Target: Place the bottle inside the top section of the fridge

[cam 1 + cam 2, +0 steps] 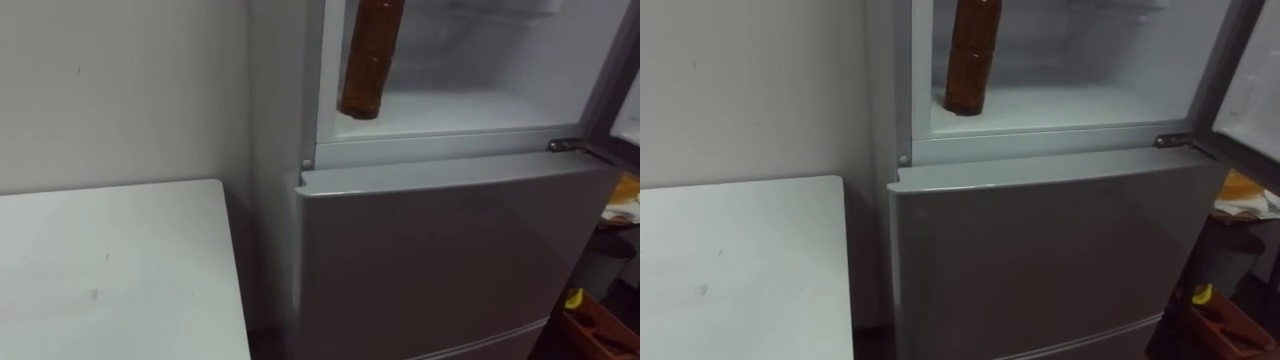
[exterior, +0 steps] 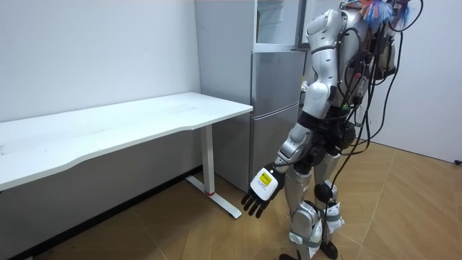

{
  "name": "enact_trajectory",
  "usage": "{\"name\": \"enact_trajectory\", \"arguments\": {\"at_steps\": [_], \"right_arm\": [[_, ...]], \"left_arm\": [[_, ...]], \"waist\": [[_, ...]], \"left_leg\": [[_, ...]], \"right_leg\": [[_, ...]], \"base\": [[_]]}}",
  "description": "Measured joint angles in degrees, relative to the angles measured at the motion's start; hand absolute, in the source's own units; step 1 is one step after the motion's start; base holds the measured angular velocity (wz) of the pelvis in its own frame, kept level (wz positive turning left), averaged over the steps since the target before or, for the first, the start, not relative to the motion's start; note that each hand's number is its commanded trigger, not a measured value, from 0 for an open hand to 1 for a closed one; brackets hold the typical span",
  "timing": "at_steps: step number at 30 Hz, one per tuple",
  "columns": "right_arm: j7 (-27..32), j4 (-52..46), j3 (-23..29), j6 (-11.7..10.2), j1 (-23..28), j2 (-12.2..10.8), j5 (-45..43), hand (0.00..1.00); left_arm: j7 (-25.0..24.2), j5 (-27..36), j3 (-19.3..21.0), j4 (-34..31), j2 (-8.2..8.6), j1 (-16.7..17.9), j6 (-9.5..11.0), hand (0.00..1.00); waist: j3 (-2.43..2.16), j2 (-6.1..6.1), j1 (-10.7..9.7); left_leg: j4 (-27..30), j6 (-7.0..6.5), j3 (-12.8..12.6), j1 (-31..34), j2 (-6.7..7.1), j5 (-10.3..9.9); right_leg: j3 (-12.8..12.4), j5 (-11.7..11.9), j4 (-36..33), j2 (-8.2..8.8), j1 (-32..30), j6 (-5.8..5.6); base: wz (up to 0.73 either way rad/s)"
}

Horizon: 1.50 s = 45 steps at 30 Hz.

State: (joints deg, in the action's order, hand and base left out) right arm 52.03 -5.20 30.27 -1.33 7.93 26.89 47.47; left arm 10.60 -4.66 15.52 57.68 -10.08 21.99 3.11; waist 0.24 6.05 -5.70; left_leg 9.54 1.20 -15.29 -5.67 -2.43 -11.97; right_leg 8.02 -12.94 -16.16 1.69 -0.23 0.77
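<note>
Robot stands right of centre, close up to the grey fridge [image 2: 274,94], upper compartment open. Left hand [image 2: 261,193] hangs low at bottom centre, fingers loose, empty. White table [image 2: 108,126] spans the left half.

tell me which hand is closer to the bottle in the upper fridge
Cannot tell. The left hand hangs low beside the robot's leg, fingers straight, far below the bottle standing in the upper fridge; the right hand's place cannot be judged.
</note>
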Motion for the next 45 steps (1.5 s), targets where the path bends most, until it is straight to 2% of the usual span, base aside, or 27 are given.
{"name": "enact_trajectory", "arguments": {"at_steps": [4, 9, 14, 18, 24, 30, 34, 38, 40, 45], "right_arm": [[0.0, -2.9, -0.7, -0.3, 0.3, -1.5, 0.0, 0.0], [-0.3, -4.8, -2.9, -0.7, 0.5, -2.2, 0.0, 0.0], [-1.2, -5.3, -4.3, -1.6, 0.6, -2.4, 0.0, 0.0], [-1.8, -7.0, -4.6, -1.8, 1.9, -2.5, -0.2, 0.0], [-2.9, -7.2, -6.5, -2.9, 2.1, -2.5, -0.3, 0.0], [-5.2, -9.6, -7.3, -3.2, 3.0, -2.5, -0.7, 0.0], [-6.7, -9.7, -9.4, -4.8, 3.0, -2.6, -1.3, 0.0], [-7.1, -11.4, -9.8, -5.5, 3.0, -4.4, -1.3, 0.0], [-7.3, -11.5, -11.6, -7.3, 3.0, -5.1, -2.8, 0.0], [-8.5, -12.5, -13.1, -7.5, 3.0, -7.0, -5.0, 0.0]], "left_arm": [[0.5, -0.1, 0.0, 0.2, 0.09, -0.6, 0.0, 0.0], [1.5, -0.1, -0.1, 1.6, 0.1, -1.2, 0.6, 0.0], [1.8, -0.1, -0.3, 2.0, 0.1, -1.2, 0.6, 0.0], [2.3, -0.1, -2.6, 2.0, 0.12, -1.2, 0.6, 0.0], [2.3, -0.1, -3.5, 2.0, 0.11, -1.2, 0.6, 0.0], [2.2, -0.1, -4.9, 1.9, 0.08, -1.2, 0.6, 0.0], [2.2, -0.7, -5.2, 1.9, 0.09, -1.2, 0.7, 0.0], [2.3, -0.7, -5.3, 1.8, 0.09, -1.2, 0.8, 0.0], [2.3, -1.2, -6.1, 1.9, 0.23, -1.4, 1.1, 0.0], [2.3, -1.3, -6.5, 2.0, 0.34, -1.9, 1.2, 0.0]], "waist": [[0.03, -0.26, 0.3], [0.02, -0.32, 0.4], [-0.05, -0.44, 0.4], [-0.07, -0.82, 0.7], [-0.04, -0.95, 0.9], [-0.04, -2.13, 1.3], [-0.08, -2.29, 1.3], [-0.1, -2.31, 1.4], [-0.18, -2.43, 1.8], [-0.22, -2.51, 2.7]], "left_leg": [[0.0, 0.0, -0.4, 0.0, 0.01, 0.0], [0.1, -0.02, -0.5, 0.0, 0.02, 0.0], [0.1, -0.05, -0.5, 0.0, 0.01, 0.0], [0.1, -0.06, -0.5, -0.1, 0.0, 0.0], [0.2, -0.06, -0.5, -0.1, -0.04, 0.0], [0.2, -0.06, -0.6, 0.0, -0.12, 0.0], [0.3, -0.05, -0.4, 0.1, -0.19, 0.0], [0.3, -0.05, -0.4, 0.1, -0.18, 0.0], [0.2, -0.05, -0.4, 0.1, -0.18, 0.0], [0.2, -0.05, -0.4, 0.0, -0.18, 0.0]], "right_leg": [[-0.3, -0.1, -0.7, 0.05, -0.5, 0.13], [-0.5, 0.0, -0.9, 0.05, -0.6, 0.23], [-0.5, 0.1, -0.9, 0.07, -0.6, 0.31], [-0.6, 0.1, -0.9, 0.01, -0.6, 0.32], [-0.9, 0.2, -0.9, -0.1, -0.6, 0.38], [-0.9, 0.4, -0.8, -0.13, -0.6, 0.4], [-0.9, 0.4, -0.8, -0.19, -0.8, 0.46], [-1.0, 0.4, -0.8, -0.22, -0.9, 0.46], [-1.1, 0.4, -0.8, -0.28, -0.9, 0.48], [-1.6, 0.5, -0.8, -0.43, -0.8, 0.54]], "base": [[-0.08], [-0.03], [0.0], [-0.01], [-0.02], [0.0], [0.0], [0.0], [-0.02], [-0.03]]}}
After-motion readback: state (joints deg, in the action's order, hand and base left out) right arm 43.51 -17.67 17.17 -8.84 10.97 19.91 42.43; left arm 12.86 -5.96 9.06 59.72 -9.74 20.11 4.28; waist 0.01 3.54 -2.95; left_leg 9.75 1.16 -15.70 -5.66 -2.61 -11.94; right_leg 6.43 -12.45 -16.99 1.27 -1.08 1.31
